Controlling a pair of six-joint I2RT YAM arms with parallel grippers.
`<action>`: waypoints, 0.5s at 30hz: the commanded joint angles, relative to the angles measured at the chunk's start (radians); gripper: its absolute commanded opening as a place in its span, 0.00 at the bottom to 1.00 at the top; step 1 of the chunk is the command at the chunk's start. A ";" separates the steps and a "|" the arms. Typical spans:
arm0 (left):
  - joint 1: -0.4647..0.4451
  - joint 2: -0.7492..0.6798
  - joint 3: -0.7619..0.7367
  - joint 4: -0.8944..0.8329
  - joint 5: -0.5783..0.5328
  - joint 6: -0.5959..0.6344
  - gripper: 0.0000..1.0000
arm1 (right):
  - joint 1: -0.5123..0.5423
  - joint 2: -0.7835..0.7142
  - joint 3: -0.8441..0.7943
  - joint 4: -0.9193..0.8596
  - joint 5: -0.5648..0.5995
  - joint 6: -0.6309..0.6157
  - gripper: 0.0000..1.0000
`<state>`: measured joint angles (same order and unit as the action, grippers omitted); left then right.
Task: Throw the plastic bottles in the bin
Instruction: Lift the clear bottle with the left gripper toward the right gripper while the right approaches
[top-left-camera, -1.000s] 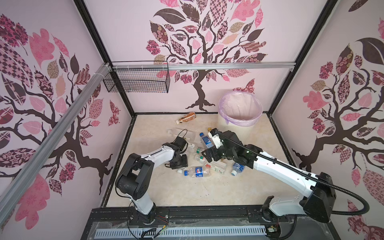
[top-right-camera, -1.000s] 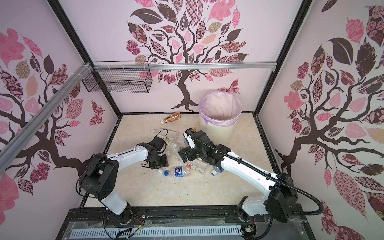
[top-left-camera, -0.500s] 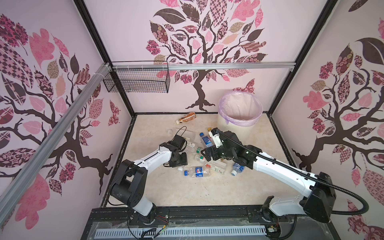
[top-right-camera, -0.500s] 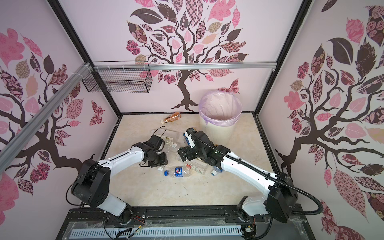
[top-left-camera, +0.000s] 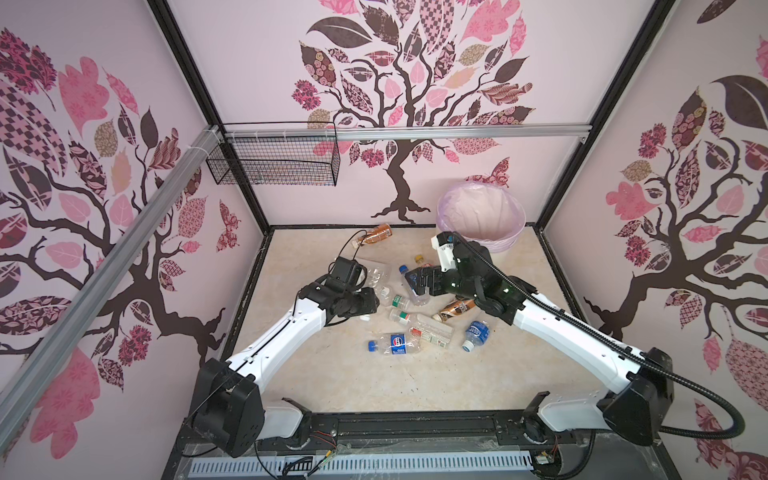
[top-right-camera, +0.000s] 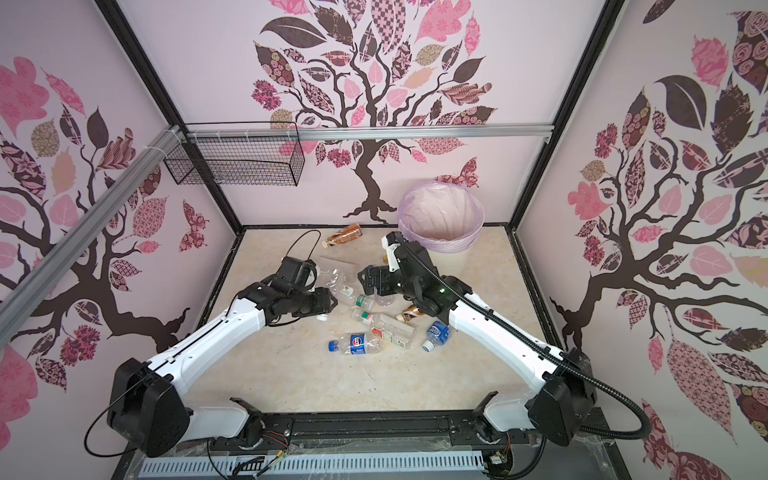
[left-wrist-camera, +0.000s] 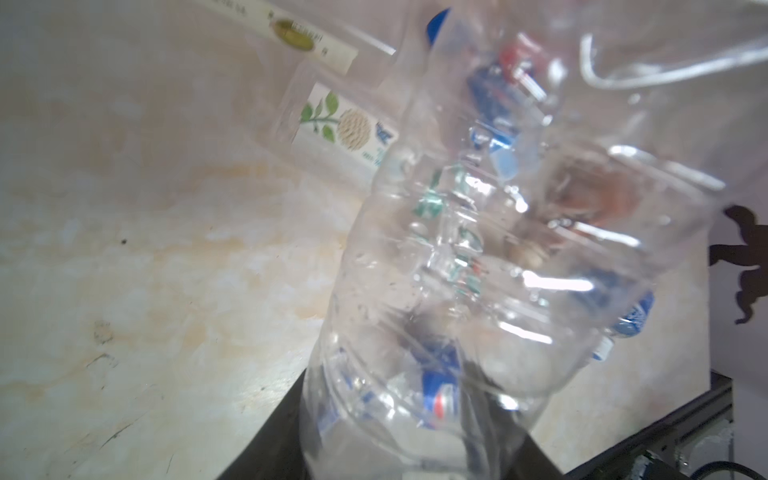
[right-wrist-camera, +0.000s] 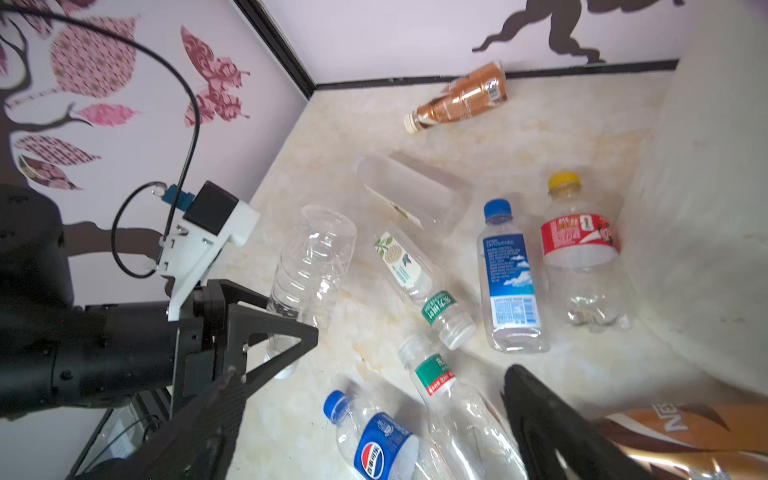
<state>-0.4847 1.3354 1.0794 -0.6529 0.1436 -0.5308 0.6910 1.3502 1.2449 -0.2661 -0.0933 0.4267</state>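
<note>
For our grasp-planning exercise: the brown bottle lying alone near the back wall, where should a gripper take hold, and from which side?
Take the brown bottle across its labelled middle, coming down from above. It lies on its side with nothing touching it, so open jaws can straddle the round body crosswise; the back wall close behind likely crowds a level approach.

Black wire basket (top-left-camera: 272, 166) hangs from aluminium rail (top-left-camera: 415, 131) (back wall, left corner); beige marbled floor (top-left-camera: 353, 374) below.

Cream marbled tabletop (top-left-camera: 332, 374): plastic bottles (top-left-camera: 395, 344) strewn mid-surface, brown bottle (top-left-camera: 376, 233) alone near back wall, bin (top-left-camera: 505, 245) standing back right.
</note>
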 joint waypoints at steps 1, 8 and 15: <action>-0.025 -0.027 0.054 0.076 0.044 -0.001 0.53 | 0.000 0.022 0.078 0.024 -0.037 0.027 0.96; -0.063 -0.076 0.058 0.155 0.069 -0.023 0.52 | 0.000 0.091 0.146 0.048 -0.054 0.059 0.91; -0.068 -0.142 0.039 0.194 0.094 -0.005 0.52 | 0.000 0.144 0.180 0.084 -0.106 0.090 0.87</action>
<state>-0.5480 1.2240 1.1118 -0.5030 0.2192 -0.5488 0.6910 1.4693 1.3750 -0.2146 -0.1627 0.4919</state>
